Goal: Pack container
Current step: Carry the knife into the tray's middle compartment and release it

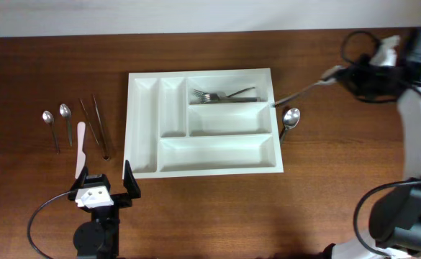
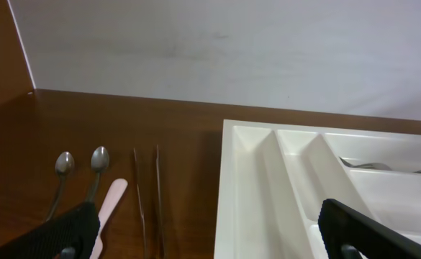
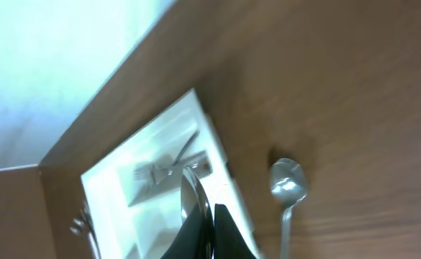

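Note:
The container (image 1: 144, 129) is a white tray in the middle of the table, with several forks (image 1: 221, 95) in its upper right compartment. At the far right my right gripper (image 1: 337, 72) is shut on a metal spoon (image 1: 300, 91), whose free end reaches the tray's right rim. In the right wrist view the spoon (image 3: 192, 193) sticks out from between the shut black fingers, above the tray (image 3: 116, 191). Near the front edge, just left of the tray's front corner, my left gripper (image 1: 106, 181) stands open and holds nothing. Its black fingers (image 2: 70, 230) straddle the tray's left rim (image 2: 228, 187).
Another spoon (image 1: 291, 119) lies on the wood just right of the tray, also seen as the spoon (image 3: 288, 181) in the right wrist view. Left of the tray lie two small spoons (image 1: 57, 119), a pale knife (image 1: 81, 147) and two thin sticks (image 1: 98, 128).

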`<move>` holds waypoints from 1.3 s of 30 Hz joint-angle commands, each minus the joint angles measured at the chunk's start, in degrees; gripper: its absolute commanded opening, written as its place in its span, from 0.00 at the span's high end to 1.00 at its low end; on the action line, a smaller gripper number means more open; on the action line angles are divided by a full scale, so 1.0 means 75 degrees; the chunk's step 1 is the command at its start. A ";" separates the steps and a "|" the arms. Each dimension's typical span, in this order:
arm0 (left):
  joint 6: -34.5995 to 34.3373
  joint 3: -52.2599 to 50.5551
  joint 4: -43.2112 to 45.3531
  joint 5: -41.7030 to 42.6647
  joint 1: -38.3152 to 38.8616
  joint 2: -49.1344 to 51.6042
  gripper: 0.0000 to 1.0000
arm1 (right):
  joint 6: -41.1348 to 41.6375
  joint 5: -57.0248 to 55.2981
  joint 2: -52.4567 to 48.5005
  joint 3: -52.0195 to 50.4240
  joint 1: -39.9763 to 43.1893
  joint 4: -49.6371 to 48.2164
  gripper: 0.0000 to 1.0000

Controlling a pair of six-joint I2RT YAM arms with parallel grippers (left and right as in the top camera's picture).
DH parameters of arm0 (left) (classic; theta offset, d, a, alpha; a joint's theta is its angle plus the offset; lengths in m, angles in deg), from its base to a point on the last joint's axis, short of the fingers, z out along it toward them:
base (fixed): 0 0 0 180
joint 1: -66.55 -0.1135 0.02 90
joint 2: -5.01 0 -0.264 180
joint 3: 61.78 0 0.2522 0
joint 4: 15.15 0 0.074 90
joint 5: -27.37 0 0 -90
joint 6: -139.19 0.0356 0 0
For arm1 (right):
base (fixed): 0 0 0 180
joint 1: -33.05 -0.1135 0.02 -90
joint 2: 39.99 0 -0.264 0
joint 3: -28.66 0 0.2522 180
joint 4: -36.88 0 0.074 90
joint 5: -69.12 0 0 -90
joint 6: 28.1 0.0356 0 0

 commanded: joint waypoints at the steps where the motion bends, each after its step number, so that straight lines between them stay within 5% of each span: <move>1: 0.0070 -0.0052 0.0006 -0.0052 0.0038 -0.0058 0.01 | 0.1821 -0.0772 -0.0020 -0.0251 -0.0851 -0.0277 0.96; 15: 0.0070 -0.0052 0.0006 -0.0055 0.0038 -0.0058 0.01 | 0.4980 -0.2011 -0.0047 -0.1903 -0.2920 -0.2241 0.96; 39: 0.0070 -0.0052 0.0006 -0.0055 0.0038 -0.0058 0.01 | 0.6522 -0.2393 -0.0393 -0.2457 -0.3896 -0.2142 0.96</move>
